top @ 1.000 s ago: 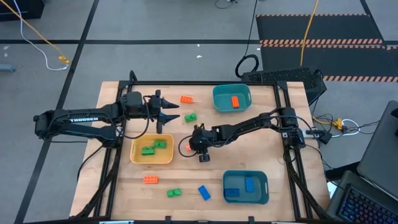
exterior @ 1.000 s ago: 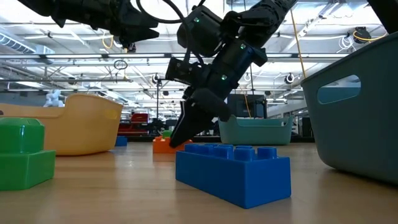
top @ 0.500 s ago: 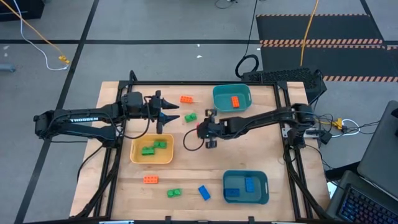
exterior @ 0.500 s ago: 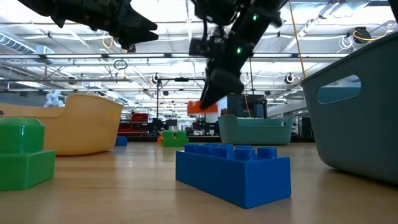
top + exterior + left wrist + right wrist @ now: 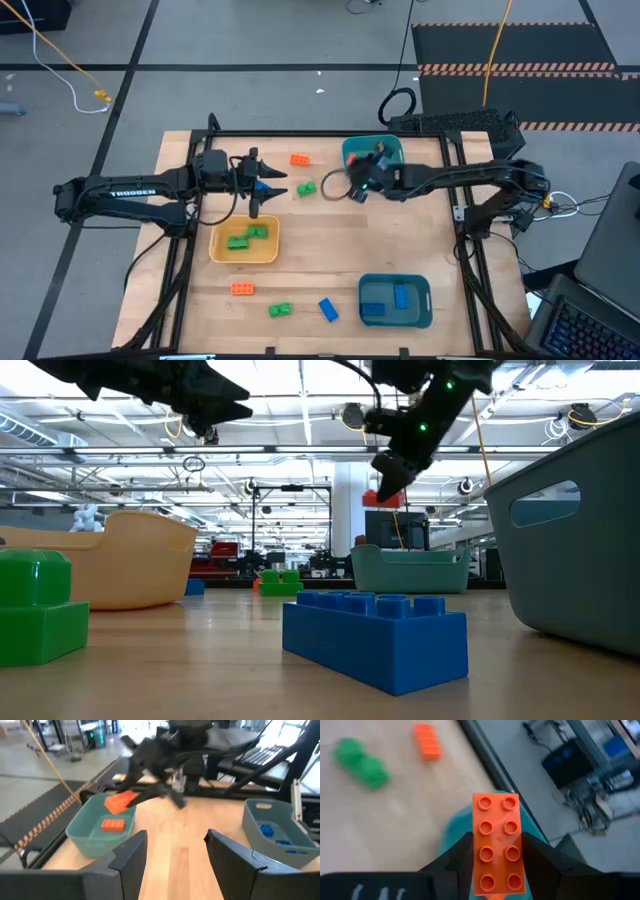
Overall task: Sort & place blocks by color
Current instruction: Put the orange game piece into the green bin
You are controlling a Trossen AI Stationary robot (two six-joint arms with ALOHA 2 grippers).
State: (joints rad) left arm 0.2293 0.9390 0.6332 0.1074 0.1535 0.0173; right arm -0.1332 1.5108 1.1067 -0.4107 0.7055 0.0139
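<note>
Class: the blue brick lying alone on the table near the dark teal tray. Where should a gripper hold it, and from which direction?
Grip the blue brick across its two long flat sides, coming straight down. It lies flat, studs up, with open table around it.

One orange block (image 5: 496, 843) sits studs-up, pinched in the air (eight studs showing); other orange (image 5: 299, 159), green (image 5: 306, 188) and blue (image 5: 328, 309) blocks lie scattered on the table.

Clamped between the right gripper's (image 5: 496, 865) dark fingers (image 5: 455, 862): an orange block (image 5: 497, 841) with two rows of round studs, over a teal tray (image 5: 385, 150) holding another orange block (image 5: 112, 825). Ahead of the left gripper's (image 5: 175, 851) dark fingers: pale wood table (image 5: 400, 240) and a blue-grey tray (image 5: 272, 832) with what look like blue blocks (image 5: 267, 830), somewhat blurred. Elsewhere: green blocks (image 5: 246, 237) in a yellow tray (image 5: 220, 250).
</note>
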